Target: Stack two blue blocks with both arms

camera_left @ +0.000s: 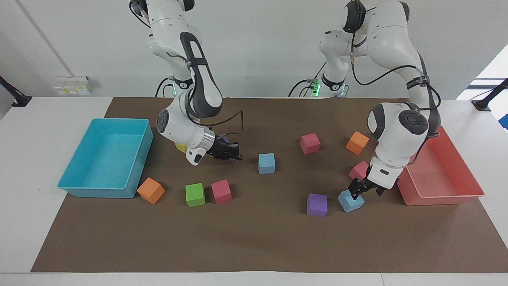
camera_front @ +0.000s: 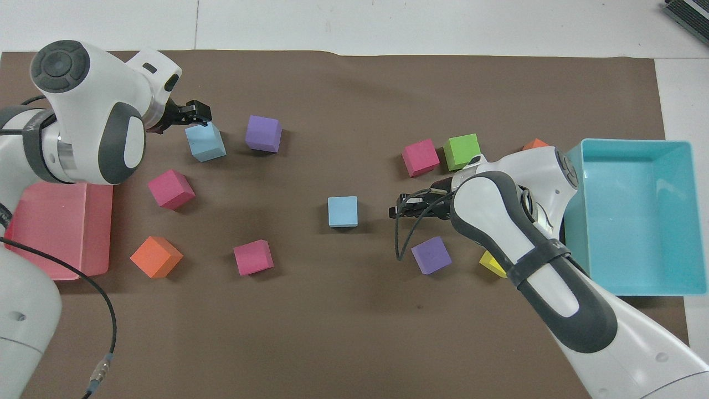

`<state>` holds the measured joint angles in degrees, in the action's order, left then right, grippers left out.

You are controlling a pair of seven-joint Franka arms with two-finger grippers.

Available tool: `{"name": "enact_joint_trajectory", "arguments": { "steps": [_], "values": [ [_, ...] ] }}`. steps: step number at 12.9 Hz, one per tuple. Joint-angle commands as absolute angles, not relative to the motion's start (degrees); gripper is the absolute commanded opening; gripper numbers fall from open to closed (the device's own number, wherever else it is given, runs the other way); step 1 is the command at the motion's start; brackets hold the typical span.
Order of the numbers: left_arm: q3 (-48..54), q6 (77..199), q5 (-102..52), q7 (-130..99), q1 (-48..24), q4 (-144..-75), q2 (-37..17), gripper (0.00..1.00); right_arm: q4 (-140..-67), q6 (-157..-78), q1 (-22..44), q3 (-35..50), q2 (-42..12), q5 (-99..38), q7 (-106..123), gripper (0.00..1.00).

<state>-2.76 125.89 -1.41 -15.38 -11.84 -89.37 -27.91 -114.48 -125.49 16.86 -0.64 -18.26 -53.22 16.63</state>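
On brown mat, two blue blocks (camera_left: 266, 163) (camera_left: 350, 201), three pink blocks (camera_left: 310, 143) (camera_left: 221, 191) (camera_left: 358, 170)

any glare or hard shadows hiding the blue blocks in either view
Facing view: even light, no glare; the blue block mid-mat is clear, and the left tool covers a corner of the other blue block. Overhead view: only soft shadows beside the cubes; the right arm hides part of the yellow cube.

- You have one blue block (camera_left: 266, 163) flat on the brown mat at mid-table, square to its edges.
- Your other blue block (camera_left: 350, 201) sits turned askew toward the left arm's end, just beside a purple cube (camera_left: 317, 205).
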Motion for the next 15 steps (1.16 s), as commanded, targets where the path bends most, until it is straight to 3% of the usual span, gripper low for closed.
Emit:
{"name": "enact_joint_trajectory", "arguments": {
  "steps": [1,5,14,15],
  "values": [
    [-3.8,132.5,-1.5,-18.8,-13.9,-93.0,-29.2,1.0,-115.4,-126.2,16.3,0.0,-18.3,-55.6,18.7,0.0],
    [-3.9,135.5,-0.5,-21.4,-15.3,-94.7,-31.8,1.0,-115.4,-126.7,16.8,0.0,-19.1,-57.6,19.6,0.0],
    [-4.0,134.5,3.4,-21.3,-14.6,-94.9,-31.4,1.0,-114.5,-128.1,17.1,0.1,-21.5,-61.3,21.9,0.0],
    [-4.0,134.6,3.5,-21.3,-14.5,-94.7,-31.4,0.73,-114.3,-128.2,17.3,0.1,-21.6,-61.5,21.8,0.0]
  ]
}}
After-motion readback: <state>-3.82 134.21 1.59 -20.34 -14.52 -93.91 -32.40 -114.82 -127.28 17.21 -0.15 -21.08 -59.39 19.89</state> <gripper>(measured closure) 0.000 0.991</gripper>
